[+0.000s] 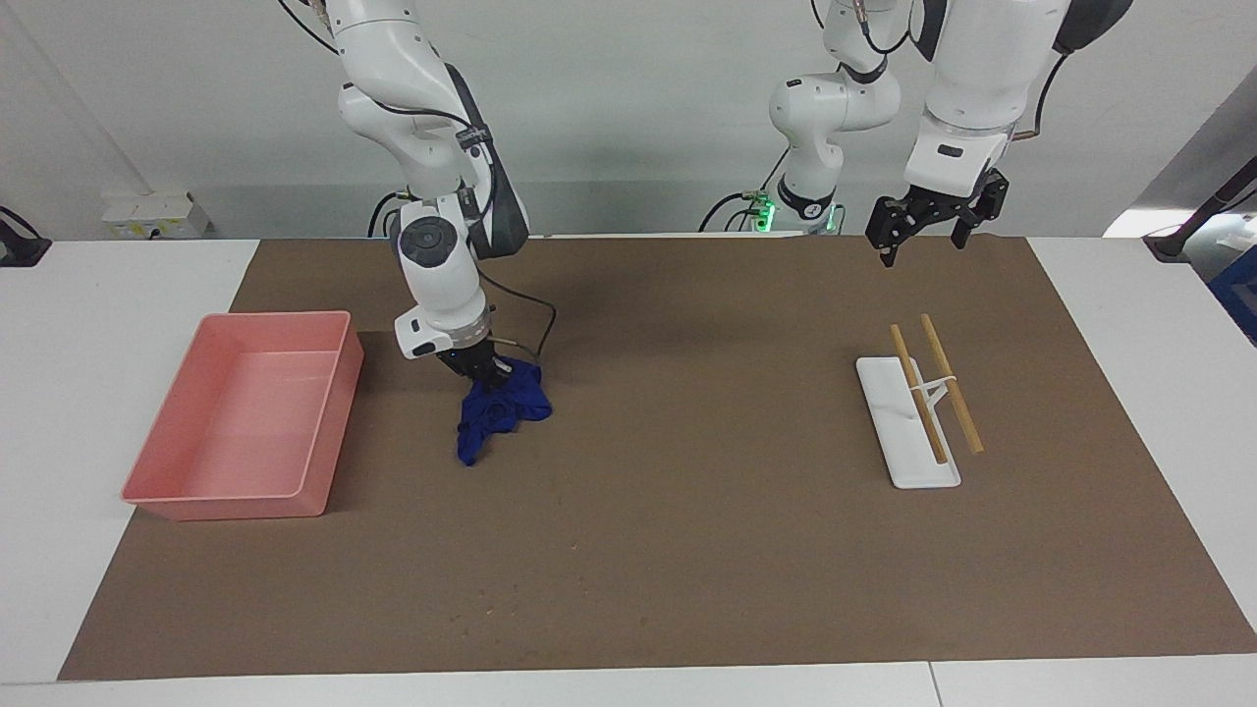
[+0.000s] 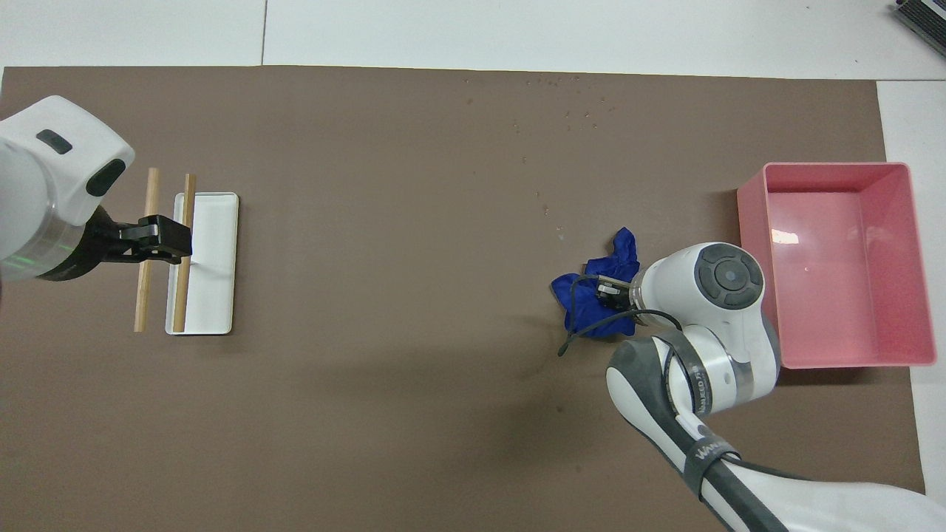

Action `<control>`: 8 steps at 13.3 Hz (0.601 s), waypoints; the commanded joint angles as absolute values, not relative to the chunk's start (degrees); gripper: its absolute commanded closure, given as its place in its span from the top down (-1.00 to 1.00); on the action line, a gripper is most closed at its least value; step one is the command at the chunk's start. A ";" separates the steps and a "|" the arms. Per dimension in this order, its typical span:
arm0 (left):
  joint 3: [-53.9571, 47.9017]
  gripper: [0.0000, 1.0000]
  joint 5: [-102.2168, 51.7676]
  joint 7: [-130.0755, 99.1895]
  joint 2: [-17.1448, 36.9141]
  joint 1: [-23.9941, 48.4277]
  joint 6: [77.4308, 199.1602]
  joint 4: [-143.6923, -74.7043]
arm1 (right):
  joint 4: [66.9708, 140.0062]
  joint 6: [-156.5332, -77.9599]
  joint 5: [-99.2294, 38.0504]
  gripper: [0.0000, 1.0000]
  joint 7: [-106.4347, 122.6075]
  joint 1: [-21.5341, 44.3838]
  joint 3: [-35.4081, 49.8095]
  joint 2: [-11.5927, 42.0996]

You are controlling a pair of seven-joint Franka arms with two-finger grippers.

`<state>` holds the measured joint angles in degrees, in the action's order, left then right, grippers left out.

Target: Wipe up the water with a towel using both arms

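The dark blue towel (image 1: 501,412) lies crumpled on the brown mat (image 1: 687,550) beside the pink tray (image 1: 280,316). My right gripper (image 1: 486,371) is down on the towel's robot-side end, its fingers buried in the cloth and closed on it. From overhead the towel (image 2: 584,303) shows under the right gripper (image 2: 610,290). My left gripper (image 1: 923,234) hangs open and empty, high above the mat at the left arm's end. From overhead the left gripper (image 2: 166,240) covers part of the wooden sticks. A few small dark specks (image 2: 569,118) dot the mat farther from the robots than the towel.
The pink tray (image 2: 750,222) is empty, at the right arm's end. A white oblong dish (image 1: 908,462) with two wooden sticks (image 1: 953,393) running lengthwise, one over it and one beside it, lies at the left arm's end; the dish (image 2: 214,295) and sticks (image 2: 151,196) also show from overhead.
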<state>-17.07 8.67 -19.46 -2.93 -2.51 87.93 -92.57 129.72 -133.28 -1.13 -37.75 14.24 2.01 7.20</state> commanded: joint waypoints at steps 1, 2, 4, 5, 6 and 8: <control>-16.44 1.00 9.32 -18.89 -3.25 -2.37 88.33 -93.42 | 132.36 -126.50 0.35 -1.00 -37.09 15.55 2.20 3.70; -16.17 1.00 9.23 -19.07 -3.25 -2.55 88.77 -93.34 | 132.36 -124.65 0.35 -1.00 -37.00 15.73 2.20 3.00; -15.47 1.00 6.18 -18.11 -3.16 -3.25 88.68 -92.03 | 132.36 -121.83 0.44 -1.00 -36.83 15.73 2.20 2.38; -15.47 1.00 2.85 -16.97 -2.73 -4.73 88.77 -90.63 | 132.28 -120.69 0.44 -1.00 -36.74 15.73 2.20 1.59; -15.64 1.00 0.72 -13.31 -2.46 -6.05 88.33 -89.66 | 131.84 -119.11 0.53 -1.00 -36.04 15.65 2.20 0.89; -15.64 1.00 -0.17 -12.74 -2.81 -6.33 88.85 -89.73 | 130.00 -117.16 0.44 -1.00 -34.20 13.55 2.11 -2.01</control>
<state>-15.50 1.31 -14.36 -2.91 -5.60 88.28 -90.63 130.47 -119.44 -0.78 -37.04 15.75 2.02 2.06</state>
